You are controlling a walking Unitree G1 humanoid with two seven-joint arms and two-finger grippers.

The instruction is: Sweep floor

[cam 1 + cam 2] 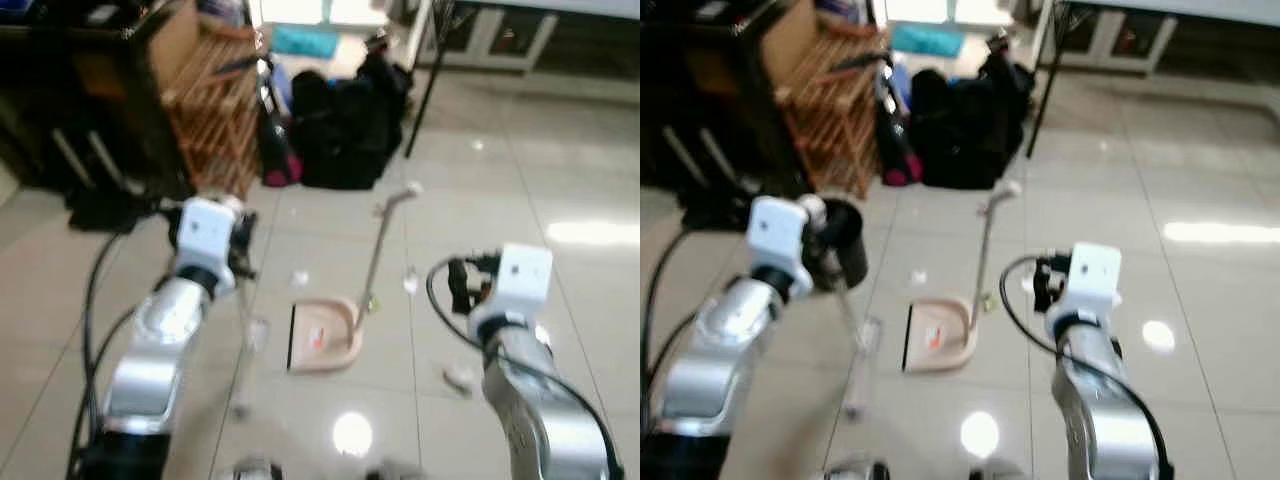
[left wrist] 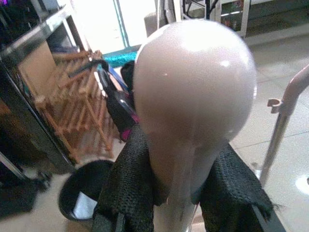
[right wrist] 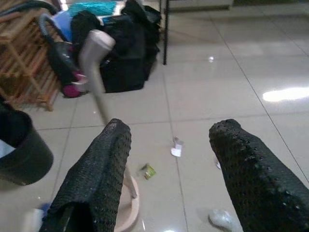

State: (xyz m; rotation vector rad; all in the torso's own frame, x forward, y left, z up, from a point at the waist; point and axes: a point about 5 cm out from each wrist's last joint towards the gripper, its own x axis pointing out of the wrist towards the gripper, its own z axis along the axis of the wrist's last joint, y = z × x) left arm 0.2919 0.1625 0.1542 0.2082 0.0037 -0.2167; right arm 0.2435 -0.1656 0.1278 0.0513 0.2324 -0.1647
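Nearest the head camera are the two silver arms, raised over a glossy tiled floor. On the left, the left gripper has its black fingers pressed against either side of the rounded pale top of a broom handle; the thin shaft slants down to the floor in front of that arm. Just beyond it stands a black bin, with a wooden rack behind. In the middle, a beige dustpan sits on the tiles, its long handle upright; small scraps of litter lie near it. Dark bags are piled further back. On the right, the right gripper hovers above the floor, its fingers spread wide with nothing between them.
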